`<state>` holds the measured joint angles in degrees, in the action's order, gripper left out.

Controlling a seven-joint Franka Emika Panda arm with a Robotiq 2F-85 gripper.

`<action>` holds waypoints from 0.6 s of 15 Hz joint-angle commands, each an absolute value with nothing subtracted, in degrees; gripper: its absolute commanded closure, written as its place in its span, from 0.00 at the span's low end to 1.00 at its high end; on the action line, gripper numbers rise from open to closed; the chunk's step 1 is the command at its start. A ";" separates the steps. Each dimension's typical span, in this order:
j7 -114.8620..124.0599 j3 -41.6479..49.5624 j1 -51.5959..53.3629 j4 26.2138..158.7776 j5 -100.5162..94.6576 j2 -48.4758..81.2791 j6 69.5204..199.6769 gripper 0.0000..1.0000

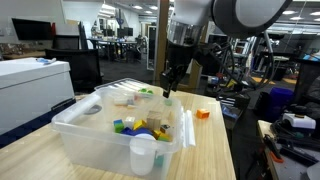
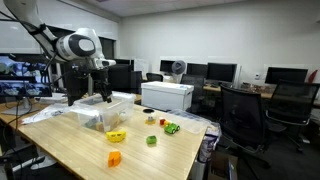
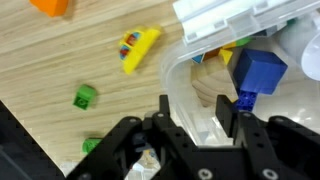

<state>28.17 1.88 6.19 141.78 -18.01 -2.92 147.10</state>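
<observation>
- Closest to the wrist camera, the claw [image 3: 202, 104] hangs with its two black fingers [image 3: 165, 112] standing partly apart. The wall of the clear plastic bin [image 3: 230, 20] runs through the gap between them. I cannot tell whether the claw is clenched on that wall or merely straddling it.
- Just inside the bin, a blue block [image 3: 258, 70] lies with its lower stub right at the tip of one finger. Whether they touch cannot be told.
- In an exterior view the claw [image 1: 169, 90] points straight down at the bin's [image 1: 75, 125] far rim. The bin holds a heap of coloured blocks, and a white cup [image 1: 143, 155] stands at its near corner.
- The bin [image 2: 100, 112] sits on the wooden desk [image 2: 60, 150] at the end where the arm stands.
- On the bare desk beside the bin lie a yellow piece [image 3: 138, 48] and an orange block [image 3: 50, 6]. The coloured print on the yellow piece is too blurred to read.
- Two green objects [image 3: 86, 96] lie near each other, further out from the bin.
- A white lidded box [image 2: 167, 95] stands beyond the desk's far edge; any label on it is too small to read.
</observation>
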 commanded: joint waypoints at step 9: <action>22.64 4.78 -6.31 141.72 -13.72 -2.71 148.54 0.72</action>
<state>24.31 3.21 -3.00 143.34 -14.01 -6.49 147.62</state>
